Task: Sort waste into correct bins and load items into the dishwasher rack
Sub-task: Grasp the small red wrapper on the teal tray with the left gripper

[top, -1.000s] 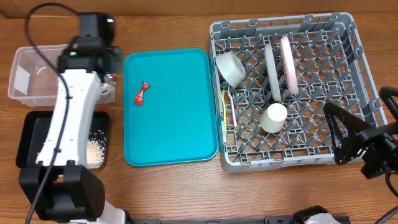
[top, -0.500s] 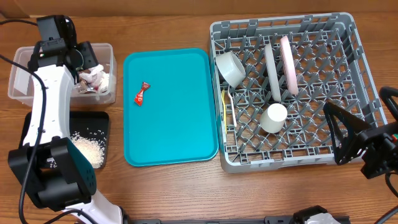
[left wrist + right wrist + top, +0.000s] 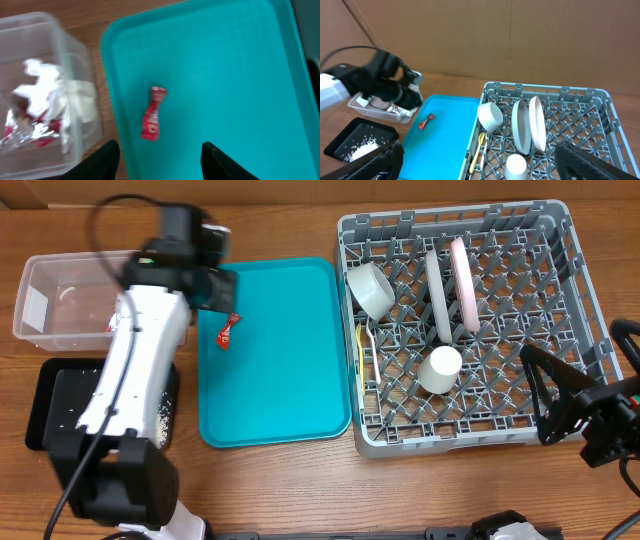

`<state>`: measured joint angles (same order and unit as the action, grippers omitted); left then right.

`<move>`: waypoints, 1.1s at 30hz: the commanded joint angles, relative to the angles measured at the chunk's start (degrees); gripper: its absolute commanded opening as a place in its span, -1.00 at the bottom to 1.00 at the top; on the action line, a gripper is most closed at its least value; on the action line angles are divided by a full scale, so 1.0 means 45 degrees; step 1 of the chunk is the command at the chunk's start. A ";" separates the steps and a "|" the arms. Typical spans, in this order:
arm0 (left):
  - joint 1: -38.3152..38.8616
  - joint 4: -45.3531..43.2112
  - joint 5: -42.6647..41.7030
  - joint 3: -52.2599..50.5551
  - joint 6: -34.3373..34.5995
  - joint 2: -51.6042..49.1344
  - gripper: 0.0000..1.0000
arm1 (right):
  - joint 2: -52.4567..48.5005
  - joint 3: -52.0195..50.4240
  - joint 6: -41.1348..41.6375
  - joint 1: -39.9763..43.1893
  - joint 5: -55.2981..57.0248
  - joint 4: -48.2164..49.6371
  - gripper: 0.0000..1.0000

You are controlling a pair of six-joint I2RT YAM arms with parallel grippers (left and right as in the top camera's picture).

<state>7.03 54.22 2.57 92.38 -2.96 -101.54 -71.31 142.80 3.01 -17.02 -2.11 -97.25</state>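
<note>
Left wrist view: you have one red packet [image 3: 151, 113] flat on the teal tray [image 3: 225, 75] near its left edge, its long axis running up-frame with the narrow end uppermost. The left gripper [image 3: 159, 147] is near it, fingers parted and empty. The right gripper [image 3: 479, 147] is spread wide and empty. The rack [image 3: 560, 300] holds two plates [image 3: 438, 295], one bowl [image 3: 372, 290] and one cup [image 3: 440, 368].

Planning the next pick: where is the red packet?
Overhead, the red packet lies on the teal tray's left side, near the left gripper and clear tub.
</note>
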 commanded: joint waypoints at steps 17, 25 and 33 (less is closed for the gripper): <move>0.0345 -0.1642 0.2958 -0.0753 -0.0627 -0.4677 0.02 | 0.0000 0.0005 0.0053 -0.0024 0.0126 0.0049 1.00; 0.0267 -0.2215 0.2856 -0.0753 -0.0476 -0.4915 -0.30 | 0.0000 0.0005 0.0053 -0.0024 0.0126 0.0049 1.00; 0.0291 -0.1151 0.2191 -0.0243 -0.0471 -0.4629 -0.92 | 0.0000 0.0005 0.0053 -0.0024 0.0126 0.0049 1.00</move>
<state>8.51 47.22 14.70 89.52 -4.91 -122.91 -71.31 142.80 3.01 -17.02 -2.09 -97.27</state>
